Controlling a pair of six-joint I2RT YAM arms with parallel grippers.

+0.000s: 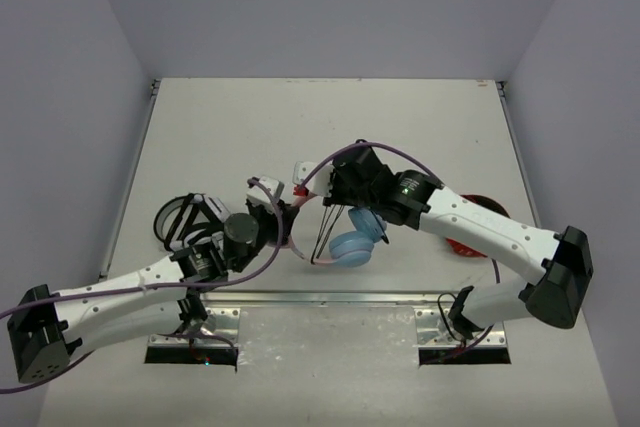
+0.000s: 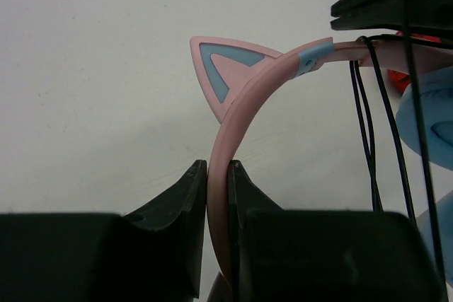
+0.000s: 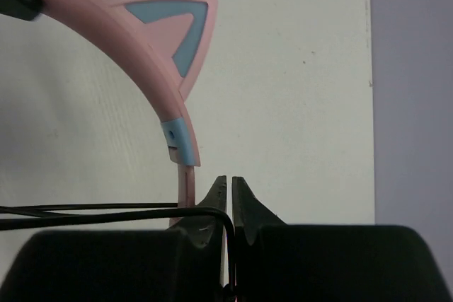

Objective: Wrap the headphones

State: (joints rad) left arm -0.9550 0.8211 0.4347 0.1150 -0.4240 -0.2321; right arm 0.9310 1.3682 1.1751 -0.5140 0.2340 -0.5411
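The headphones [image 1: 355, 244] are held up over the table's middle, their light blue ear cups hanging low. My left gripper [image 2: 217, 167] is shut on the pink headband [image 2: 244, 97], just below a cat ear [image 2: 216, 68]. Its place in the top view is left of the ear cups, left gripper [image 1: 285, 219]. My right gripper [image 3: 228, 182] is shut on the thin black cable [image 3: 106, 211], which bends down between its jaws beside the headband's end [image 3: 180, 143]. From above, the right gripper [image 1: 335, 187] sits over the ear cups. Cable loops [image 2: 375, 139] hang by an ear cup [image 2: 432, 125].
Black-and-white headphones [image 1: 185, 217] lie at the left beside my left arm. Red-and-black headphones [image 1: 470, 232] lie at the right, partly under my right arm. Grey walls close the table's left, far and right sides.
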